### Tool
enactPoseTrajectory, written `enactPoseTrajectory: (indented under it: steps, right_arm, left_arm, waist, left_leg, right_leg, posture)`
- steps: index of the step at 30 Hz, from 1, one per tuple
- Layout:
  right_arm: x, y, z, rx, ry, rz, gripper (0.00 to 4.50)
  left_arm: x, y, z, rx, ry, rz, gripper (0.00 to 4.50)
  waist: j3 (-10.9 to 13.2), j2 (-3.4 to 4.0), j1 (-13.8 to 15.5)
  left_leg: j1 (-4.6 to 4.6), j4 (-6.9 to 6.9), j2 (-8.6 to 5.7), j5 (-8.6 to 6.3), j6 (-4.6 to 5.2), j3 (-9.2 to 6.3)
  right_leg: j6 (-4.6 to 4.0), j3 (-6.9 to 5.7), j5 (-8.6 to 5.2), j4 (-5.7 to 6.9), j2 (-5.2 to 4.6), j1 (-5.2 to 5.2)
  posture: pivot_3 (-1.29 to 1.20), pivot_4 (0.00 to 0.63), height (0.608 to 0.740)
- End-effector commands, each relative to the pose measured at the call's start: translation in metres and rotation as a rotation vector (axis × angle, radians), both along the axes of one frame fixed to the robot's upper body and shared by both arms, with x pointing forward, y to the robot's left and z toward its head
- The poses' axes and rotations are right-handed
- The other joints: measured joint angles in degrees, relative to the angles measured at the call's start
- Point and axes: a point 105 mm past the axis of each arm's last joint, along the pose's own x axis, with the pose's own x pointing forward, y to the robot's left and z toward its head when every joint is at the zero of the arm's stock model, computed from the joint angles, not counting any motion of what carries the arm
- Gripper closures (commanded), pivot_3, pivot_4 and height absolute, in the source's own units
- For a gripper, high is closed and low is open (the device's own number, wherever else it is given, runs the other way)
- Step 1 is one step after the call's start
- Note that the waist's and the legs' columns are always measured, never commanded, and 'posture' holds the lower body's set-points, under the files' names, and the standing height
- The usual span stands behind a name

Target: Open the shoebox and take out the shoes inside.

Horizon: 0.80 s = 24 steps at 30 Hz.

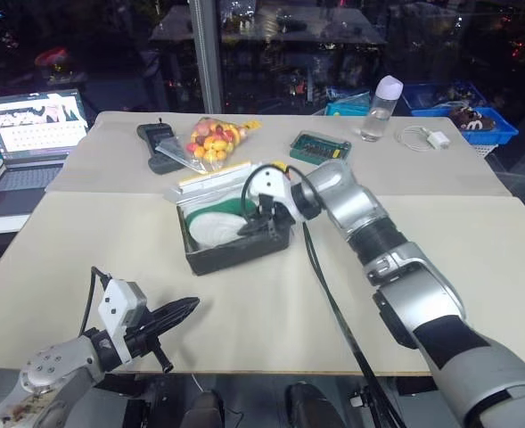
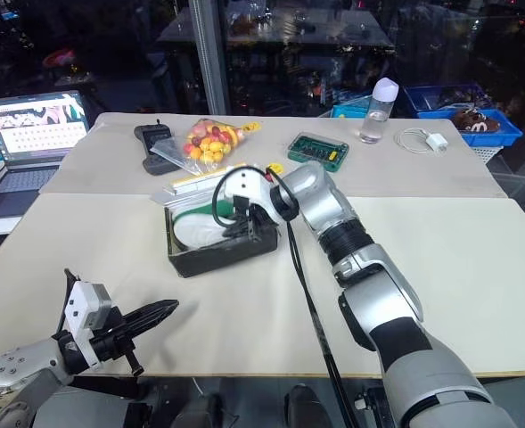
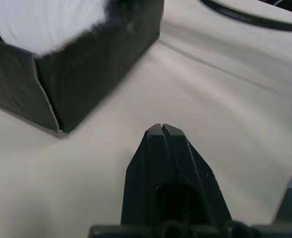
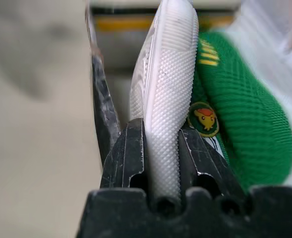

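The shoebox [image 1: 235,254] stands open at mid-table, with dark walls and a white inside. Its yellow-edged lid [image 1: 210,177] is tipped back behind it. My right gripper [image 1: 260,225] reaches into the box's right end and is shut on one of the shoes. In the right wrist view the pale, dimpled sole [image 4: 168,64] is pinched between the fingers, beside green upper [image 4: 240,109] bearing a duck badge. A pale sole ringed in green [image 1: 210,225] shows inside the box. My left gripper [image 1: 186,308] is shut and empty, low near the table's front edge, pointing at the box corner [image 3: 86,74].
Behind the box lie a bag of coloured sweets [image 1: 213,141], a black device [image 1: 159,143] and a green circuit board [image 1: 320,147]. A bottle [image 1: 382,107], a white cable [image 1: 427,138] and blue bins [image 1: 476,116] stand far right, a laptop [image 1: 35,125] far left. A black cable [image 1: 329,294] crosses the table.
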Motion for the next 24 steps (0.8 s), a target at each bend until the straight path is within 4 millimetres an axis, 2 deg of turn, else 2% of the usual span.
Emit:
enactPoseTrajectory:
  steps: [1,9,16,20,24]
  right_arm:
    - [-0.006,0.003,0.02,0.084,-0.031,-0.009,4.12]
    - [-0.001,0.003,0.017,0.202,0.053,-0.125,4.12]
    - [0.005,0.002,0.023,0.436,0.249,-0.242,4.12]
    - [0.002,0.005,0.014,0.448,0.192,-0.261,4.12]
    - [-0.01,0.006,0.034,0.573,0.217,-0.234,4.12]
  left_arm:
    - [-0.001,-0.006,0.008,0.003,-0.028,-0.024,4.5]
    - [0.002,-0.006,0.009,0.006,-0.027,-0.032,4.5]
    - [0.001,0.002,0.001,0.012,-0.015,-0.033,4.5]
    - [0.0,0.009,-0.006,0.016,-0.008,-0.03,4.5]
    - [-0.003,0.016,-0.016,0.021,0.0,-0.029,4.5]
  waist:
    - [0.0,0.0,0.0]
    - [0.0,-0.01,0.0]
    - [0.0,-0.01,-0.1]
    - [0.0,-0.02,0.0]
    - [0.0,0.0,-0.2]
  left_leg:
    - [0.0,-0.01,0.0,0.0,0.0,-0.02]
    - [0.02,0.09,0.0,0.01,0.0,0.0]
    - [0.01,0.09,0.0,0.01,0.0,-0.01]
    - [0.0,0.08,0.0,0.01,0.0,-0.01]
    - [-0.01,0.09,0.0,0.01,0.0,0.02]
  right_leg:
    - [-0.01,-0.02,-0.01,0.01,0.0,0.0]
    - [0.07,-0.01,-0.05,0.06,0.0,0.0]
    - [0.07,-0.01,-0.05,0.06,0.0,0.01]
    - [0.07,-0.01,-0.05,0.04,0.0,0.01]
    - [0.07,0.01,-0.06,0.04,0.0,-0.01]
  posture:
    - [0.0,0.15,0.715]
    - [0.0,0.15,0.715]
    - [0.0,0.15,0.715]
    - [0.0,0.15,0.715]
    - [0.0,0.15,0.715]
